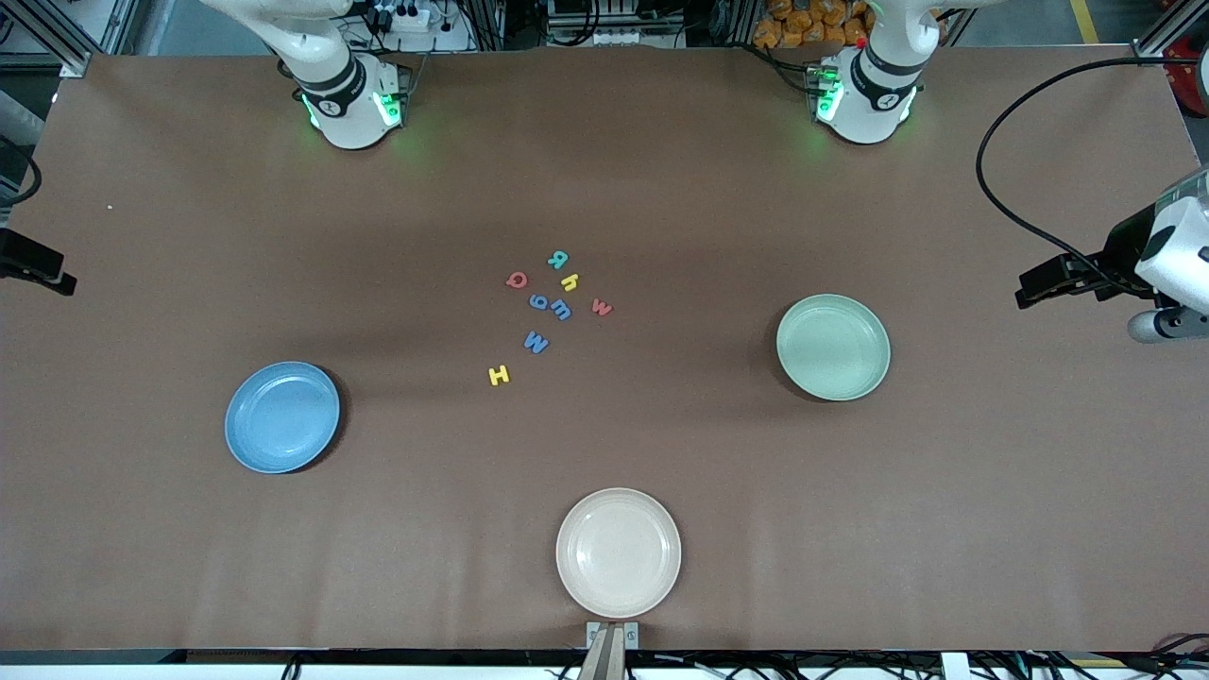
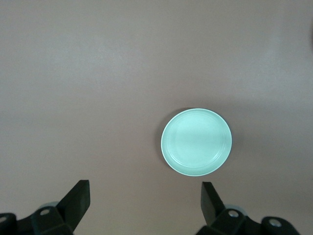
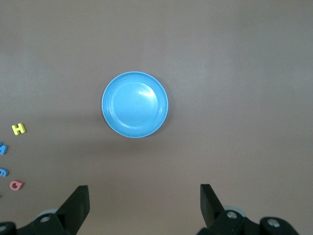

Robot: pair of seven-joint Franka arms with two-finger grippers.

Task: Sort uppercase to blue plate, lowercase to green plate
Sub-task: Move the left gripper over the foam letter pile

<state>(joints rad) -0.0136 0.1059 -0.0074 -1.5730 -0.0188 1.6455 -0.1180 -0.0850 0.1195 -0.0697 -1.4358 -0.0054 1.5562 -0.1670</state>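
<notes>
While both arms wait high at the table's ends, the left gripper (image 2: 144, 205) hangs with its jaws spread wide and empty near the round pale mint-green plate (image 1: 833, 347), and the right gripper (image 3: 143, 208) hangs likewise wide apart and empty near the round light-blue plate (image 1: 281, 416). Plates, three: blue toward the right arm's end, green toward the left arm's end, and one round cream plate (image 1: 619, 552) between them and nearest the front camera; all bare. Foam letters, eight, lying flat on the brown table cover (image 1: 189, 236) in a loose cluster mid-table, between the two coloured plates and well apart from both. Uppercase, four: teal-green R (image 1: 558, 258), red Q (image 1: 516, 280), blue M (image 1: 536, 342), yellow H (image 1: 499, 375). Lowercase, four: yellow h (image 1: 569, 281), blue g (image 1: 537, 302), blue m (image 1: 560, 310), red w (image 1: 602, 307). Governing relation: from the right gripper the cluster lies toward the table's middle, with H and M on its nearer edge, so that arm seems better placed for the capitals. The w sits on the edge toward the green plate and the left arm. The g and m almost touch. Letters are squat, with no marked long axis.
</notes>
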